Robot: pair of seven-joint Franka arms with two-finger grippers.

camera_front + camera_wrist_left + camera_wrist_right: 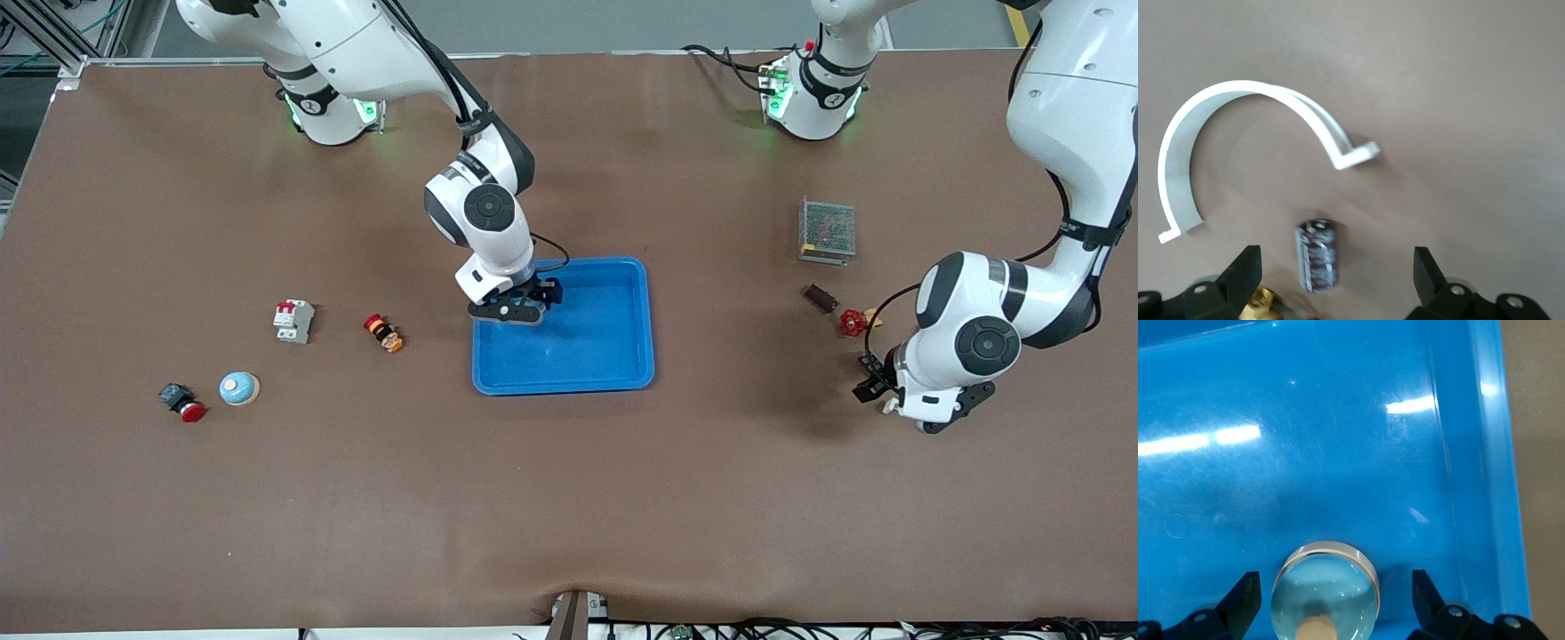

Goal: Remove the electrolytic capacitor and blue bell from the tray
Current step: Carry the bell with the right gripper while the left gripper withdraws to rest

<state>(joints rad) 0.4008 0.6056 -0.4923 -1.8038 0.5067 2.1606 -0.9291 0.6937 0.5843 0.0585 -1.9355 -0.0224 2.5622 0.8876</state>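
Observation:
A dark capacitor (821,298) lies on the brown table toward the left arm's end. In the left wrist view the capacitor (1317,257) lies on the table between the fingers of my open, empty left gripper (1336,253). In the front view the left gripper (865,378) hangs near a red valve (853,322). My right gripper (520,307) is open over a corner of the blue tray (647,329). In the right wrist view a pale blue bell (1325,600) sits in the tray between that gripper's (1335,575) spread fingers. A second pale blue bell (239,388) sits on the table toward the right arm's end.
A white curved clamp (1238,133) lies near the capacitor. A mesh-covered power supply (828,231) stands farther from the front camera than the capacitor. A circuit breaker (293,320), a red-and-orange part (383,332) and a red push button (182,402) lie toward the right arm's end.

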